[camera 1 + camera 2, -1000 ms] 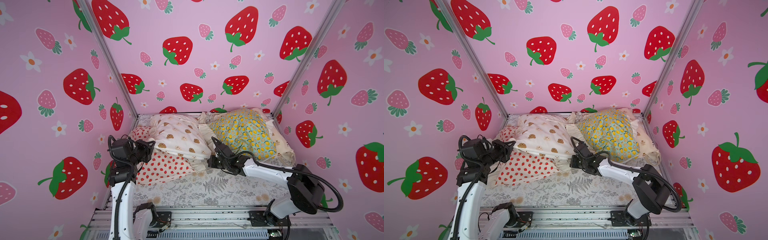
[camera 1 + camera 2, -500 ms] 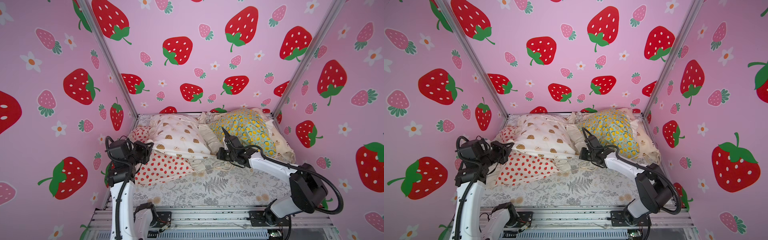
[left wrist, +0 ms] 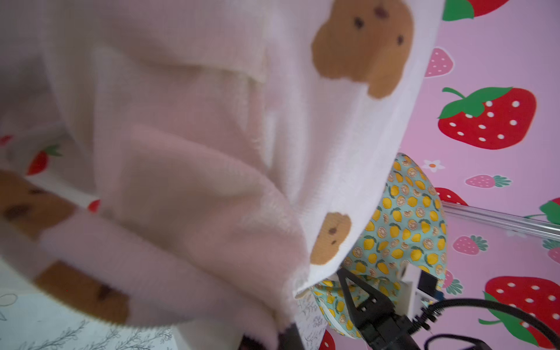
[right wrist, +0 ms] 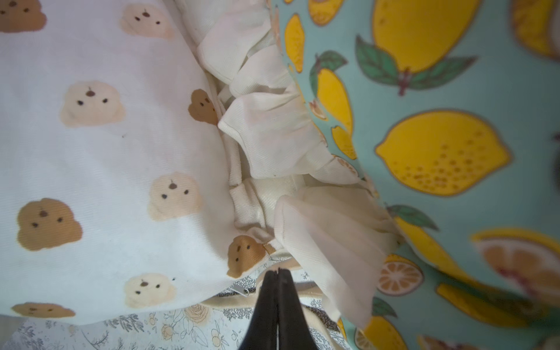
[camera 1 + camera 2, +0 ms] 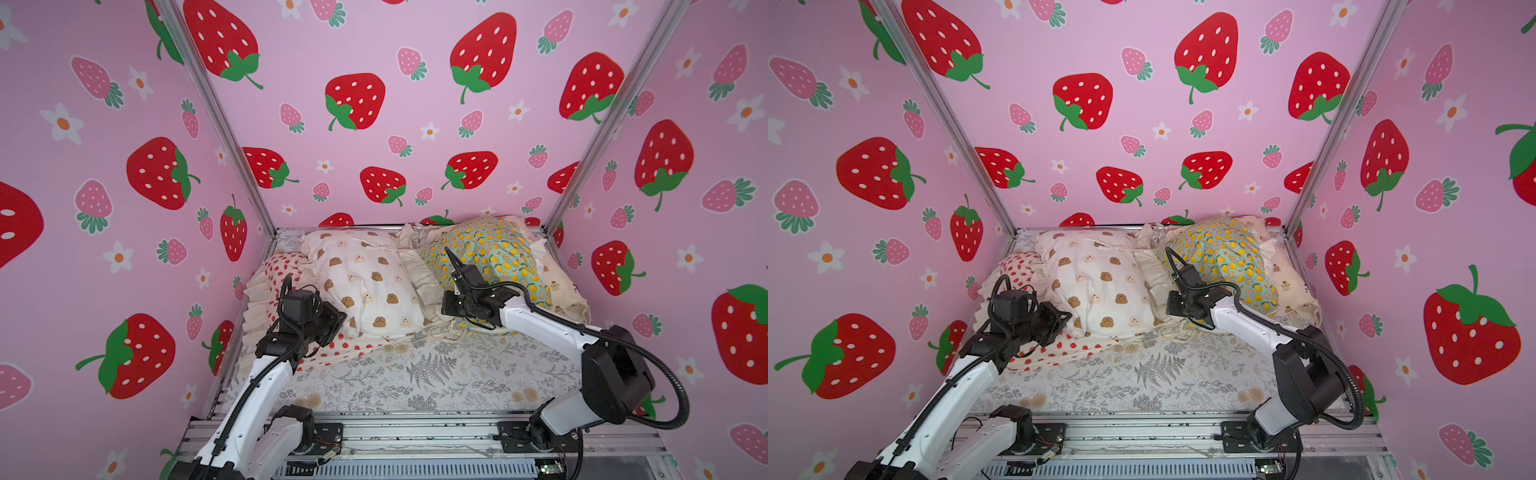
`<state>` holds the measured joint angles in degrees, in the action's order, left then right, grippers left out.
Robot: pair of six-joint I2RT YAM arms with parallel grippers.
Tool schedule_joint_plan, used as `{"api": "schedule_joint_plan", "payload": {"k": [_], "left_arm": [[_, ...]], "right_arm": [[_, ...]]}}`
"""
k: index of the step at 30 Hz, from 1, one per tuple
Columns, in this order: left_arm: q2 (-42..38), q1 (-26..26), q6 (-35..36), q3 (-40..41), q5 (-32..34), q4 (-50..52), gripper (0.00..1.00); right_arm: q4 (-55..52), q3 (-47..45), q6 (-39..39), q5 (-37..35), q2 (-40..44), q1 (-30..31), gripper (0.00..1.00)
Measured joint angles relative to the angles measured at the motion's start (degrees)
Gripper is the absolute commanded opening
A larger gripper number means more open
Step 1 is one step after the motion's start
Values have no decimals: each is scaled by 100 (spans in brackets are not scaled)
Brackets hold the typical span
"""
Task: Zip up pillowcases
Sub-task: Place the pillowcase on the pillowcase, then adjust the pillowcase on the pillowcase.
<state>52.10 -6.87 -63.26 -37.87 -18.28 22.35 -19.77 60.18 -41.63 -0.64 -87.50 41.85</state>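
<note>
Several stuffed pillowcases lie at the back in both top views: the white bear-head one (image 5: 365,282), the mint lemon one (image 5: 490,257), the strawberry one (image 5: 282,266) and the cream small-bear one (image 5: 561,286). My left gripper (image 5: 338,318) is at the bear-head pillowcase's (image 3: 348,136) front left corner. Fuzzy cloth covers its tips (image 3: 271,339), so its state is hidden. My right gripper (image 5: 448,251) is raised between the bear-head (image 4: 106,157) and lemon (image 4: 439,151) pillowcases, shut (image 4: 278,271) and holding nothing. A silver zipper pull (image 4: 241,291) lies beside its tips.
The grey fern-print sheet (image 5: 415,374) covers the front of the bed. Pink strawberry walls (image 5: 124,249) stand close on three sides, with metal posts (image 5: 582,178) at the back corners. Both arm bases sit on the front rail (image 5: 415,432).
My right gripper has left the bear-head pillowcase's front corner and moved back and up toward the lemon pillowcase. The left arm has swung its gripper inward.
</note>
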Motion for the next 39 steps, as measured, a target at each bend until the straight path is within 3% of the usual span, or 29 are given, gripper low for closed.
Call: {"api": "schedule_joint_plan", "payload": {"k": [6, 10, 16, 23, 29, 39], "left_arm": [[-758, -15, 605, -120, 662, 562, 87], [-1281, 55, 828, -409, 1213, 1231, 99], [-1749, 1019, 1021, -713, 1561, 2181, 99], [-2000, 2380, 946, -463, 992, 2632, 100], [-1937, 2894, 614, 315, 363, 2496, 100], [-1637, 3751, 378, 960, -164, 1926, 97]], "right_arm": [[-87, 485, 352, 9, 57, 809, 41], [-17, 979, 654, 153, -175, 1266, 51], [240, 1572, 951, 358, -955, 1596, 60], [334, 1926, 1097, 356, -1685, 1569, 66], [389, 1947, 1132, 267, -2083, 1381, 67], [651, 1950, 1176, -55, -2643, 723, 67]]}}
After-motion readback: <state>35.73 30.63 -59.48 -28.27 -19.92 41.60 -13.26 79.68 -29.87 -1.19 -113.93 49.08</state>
